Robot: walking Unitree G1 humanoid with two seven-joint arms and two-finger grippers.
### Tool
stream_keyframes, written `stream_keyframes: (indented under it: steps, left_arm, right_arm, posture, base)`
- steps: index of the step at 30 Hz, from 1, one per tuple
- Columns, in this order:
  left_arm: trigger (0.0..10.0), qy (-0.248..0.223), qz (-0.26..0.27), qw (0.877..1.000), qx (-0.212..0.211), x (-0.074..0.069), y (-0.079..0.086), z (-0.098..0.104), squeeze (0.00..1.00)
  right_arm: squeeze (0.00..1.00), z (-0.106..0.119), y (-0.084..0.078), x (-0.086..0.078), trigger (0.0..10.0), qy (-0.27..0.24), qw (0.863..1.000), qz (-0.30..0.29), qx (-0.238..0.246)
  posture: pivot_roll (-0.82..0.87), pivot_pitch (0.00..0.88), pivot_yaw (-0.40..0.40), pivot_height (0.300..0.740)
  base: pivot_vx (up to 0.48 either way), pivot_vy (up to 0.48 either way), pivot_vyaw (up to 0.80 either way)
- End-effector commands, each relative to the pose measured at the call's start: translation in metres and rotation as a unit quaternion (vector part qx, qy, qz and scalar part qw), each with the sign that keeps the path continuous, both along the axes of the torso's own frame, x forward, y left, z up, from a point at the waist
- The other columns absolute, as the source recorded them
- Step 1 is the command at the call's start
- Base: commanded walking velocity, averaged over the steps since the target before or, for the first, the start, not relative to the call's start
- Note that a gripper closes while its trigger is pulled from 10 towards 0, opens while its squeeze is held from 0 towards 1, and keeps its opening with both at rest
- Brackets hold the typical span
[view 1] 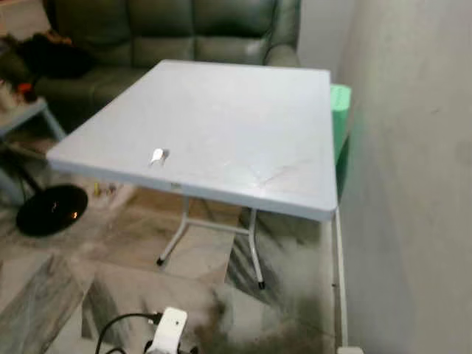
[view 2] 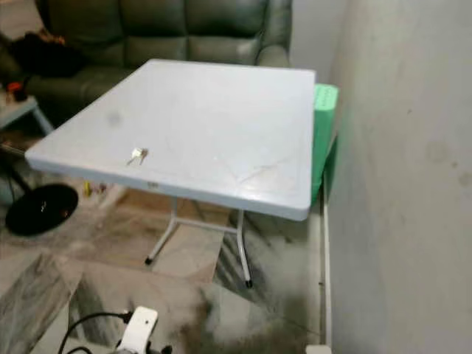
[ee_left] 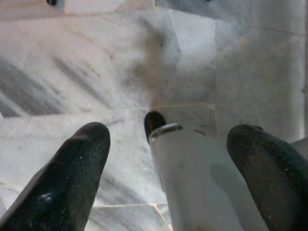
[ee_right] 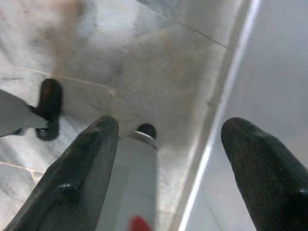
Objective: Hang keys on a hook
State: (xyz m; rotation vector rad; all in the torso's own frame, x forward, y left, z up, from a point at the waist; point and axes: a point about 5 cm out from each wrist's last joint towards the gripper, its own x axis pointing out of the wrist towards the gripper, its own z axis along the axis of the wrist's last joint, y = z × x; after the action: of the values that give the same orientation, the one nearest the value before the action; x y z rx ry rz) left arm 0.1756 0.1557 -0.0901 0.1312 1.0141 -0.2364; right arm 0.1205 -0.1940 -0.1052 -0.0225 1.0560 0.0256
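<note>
Keys lie on the white folding table near its front-left edge, as the head views show, with a dark green sofa behind, a green block between table and wall, and a black round base on the marble floor. Left wrist view: left gripper hangs over marble tiles, fingers spread, nothing between them. Right wrist view: right gripper likewise spread and empty, above floor beside a white skirting strip.
</note>
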Motion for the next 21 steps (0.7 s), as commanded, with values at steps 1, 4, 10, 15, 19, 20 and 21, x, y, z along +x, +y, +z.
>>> stream_keyframes:
  steps: [1,4,10,15,19,20,21]
  left_arm:
    - [10.0,-0.002,0.000,1.000,0.002,0.0015,0.0000,0.0006,0.00]
    - [10.0,-0.002,-0.001,1.000,0.002,0.0018,-0.0001,0.0008,0.00]
    - [10.0,-0.003,-0.003,1.000,0.004,0.0026,0.0004,0.0011,0.00]
    - [10.0,-0.003,-0.002,1.000,0.004,0.0028,0.0006,0.0012,0.00]
    - [10.0,-0.003,-0.001,1.000,0.003,0.0030,0.0008,0.0013,0.00]
    - [10.0,-0.003,-0.001,1.000,0.003,0.0030,0.0008,0.0013,0.00]
    - [10.0,-0.003,-0.001,1.000,0.003,0.0030,0.0009,0.0013,0.00]
  right_arm:
    - [0.00,-0.0015,0.0002,-0.0053,10.0,0.006,1.000,-0.003,0.004]
    - [0.00,-0.0016,-0.0002,-0.0059,10.0,0.007,1.000,-0.004,0.005]
    - [0.00,-0.0020,-0.0003,-0.0071,10.0,0.008,1.000,-0.007,0.007]
    - [0.00,-0.0023,-0.0003,-0.0080,10.0,0.011,1.000,-0.006,0.006]
    - [0.00,-0.0026,0.0001,-0.0087,10.0,0.012,1.000,-0.008,0.008]
    - [0.00,-0.0026,0.0002,-0.0088,10.0,0.012,1.000,-0.009,0.008]
    - [0.00,-0.0027,0.0003,-0.0091,10.0,0.012,1.000,-0.009,0.009]
  posture:
    - [0.11,0.000,-0.005,0.740]
    - [0.11,0.000,-0.005,0.740]
    - [0.11,0.000,-0.002,0.740]
    - [0.11,0.000,-0.002,0.740]
    - [0.11,0.000,0.000,0.740]
    - [0.11,0.000,0.000,0.740]
    - [0.11,0.000,0.000,0.740]
  base:
    - [0.000,0.000,0.00]
    - [0.000,0.000,0.00]
    - [0.000,0.000,0.00]
    - [0.000,0.000,0.00]
    - [0.000,0.000,0.00]
    - [0.000,0.000,0.00]
    - [0.000,0.000,0.00]
